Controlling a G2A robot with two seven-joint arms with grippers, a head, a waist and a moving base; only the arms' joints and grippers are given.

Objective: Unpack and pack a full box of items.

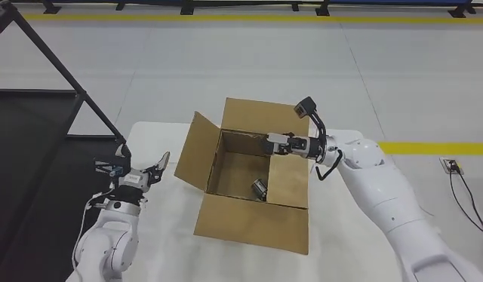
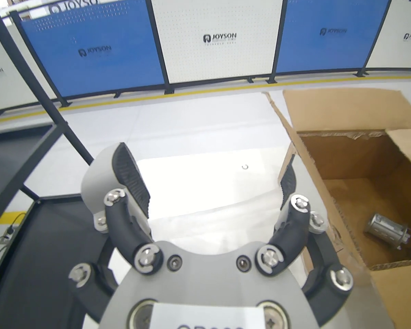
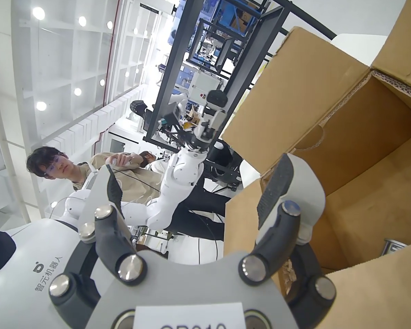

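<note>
Grey floor [image 1: 226,56], blue-and-white fence panels [image 2: 89,49]

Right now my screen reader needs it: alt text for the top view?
An open cardboard box sits on a table, one metal cylinder inside. The right gripper hovers open over the box; the left gripper is open beside it.

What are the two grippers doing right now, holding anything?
Left gripper: open, holding nothing.
Right gripper: open, holding nothing, over the cardboard box.

Brown cardboard box [image 1: 253,225], flaps open, upright on white table [image 1: 166,222], small silvery metal cylinder [image 1: 259,188] lying sideways on its floor
</note>
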